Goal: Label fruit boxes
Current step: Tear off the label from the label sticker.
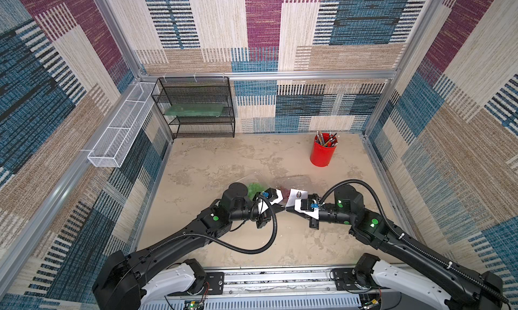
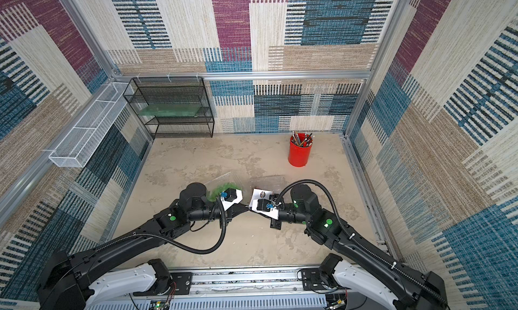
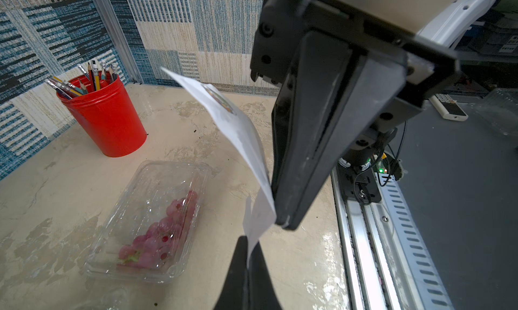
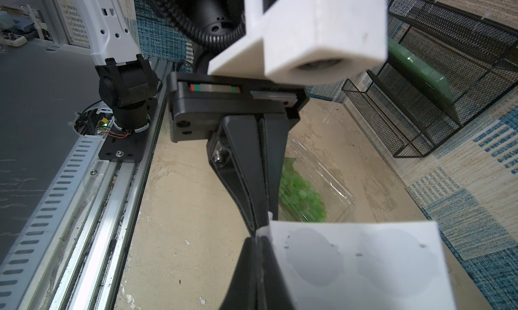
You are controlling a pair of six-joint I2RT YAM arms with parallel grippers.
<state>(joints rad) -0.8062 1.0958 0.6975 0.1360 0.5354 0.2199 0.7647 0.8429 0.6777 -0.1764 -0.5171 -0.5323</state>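
Both hands meet over the middle of the tabletop (image 1: 224,160); the left hand (image 3: 249,248) and the right hand (image 4: 256,241) are each clamped shut on a corner of the white sticker sheet (image 4: 358,266); just beyond them, side by side, lie the green-grape punnet (image 4: 308,193) and the red-grape punnet (image 3: 151,224).

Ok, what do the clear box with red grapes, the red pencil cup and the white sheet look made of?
Clear rectangular box of red grapes: thin transparent plastic, glossy; grapes show through and the lid glints.
Red round pencil cup: probably painted metal, smooth satin; ridged rim, though plastic is possible.
White sticker sheet: thin matte paper; it curls and round shapes show through.
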